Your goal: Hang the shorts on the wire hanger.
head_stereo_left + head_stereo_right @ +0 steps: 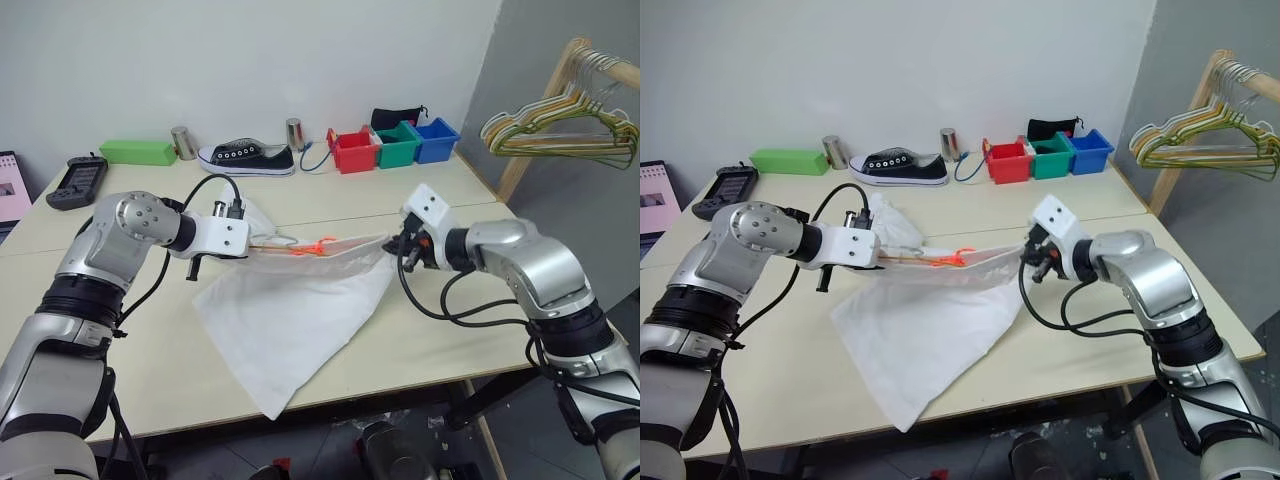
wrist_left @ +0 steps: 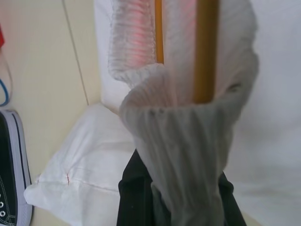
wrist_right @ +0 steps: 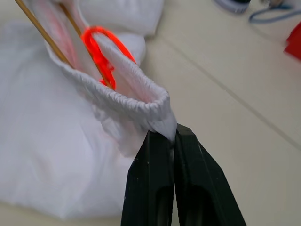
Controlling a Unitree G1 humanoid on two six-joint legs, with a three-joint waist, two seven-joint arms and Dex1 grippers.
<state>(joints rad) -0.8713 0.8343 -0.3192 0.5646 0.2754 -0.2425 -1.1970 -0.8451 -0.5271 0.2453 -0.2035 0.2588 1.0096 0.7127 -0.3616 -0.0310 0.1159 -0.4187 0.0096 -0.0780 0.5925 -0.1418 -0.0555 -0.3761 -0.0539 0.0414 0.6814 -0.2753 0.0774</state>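
Both claws clenched on the shorts [image 1: 300, 310] waistband: left claw [image 1: 243, 243], right claw [image 1: 398, 243]. Wire hanger [image 3: 40, 30] sat partly inside; hanging looked unfinished, hem trailing off the desk [image 1: 420, 340] front edge.

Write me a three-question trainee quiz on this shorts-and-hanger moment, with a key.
1. True or false: both grippers are shut on the waistband of the shorts.
2. Which colour is the drawstring: A blue, B orange, C green?
3. Where do the yellow rods of the wire hanger run?

Key:
1. True. The left gripper and the right gripper each pinch the waistband, one at each end, stretching it above the table.
2. B.
3. Inside the waistband opening, between the two grippers.
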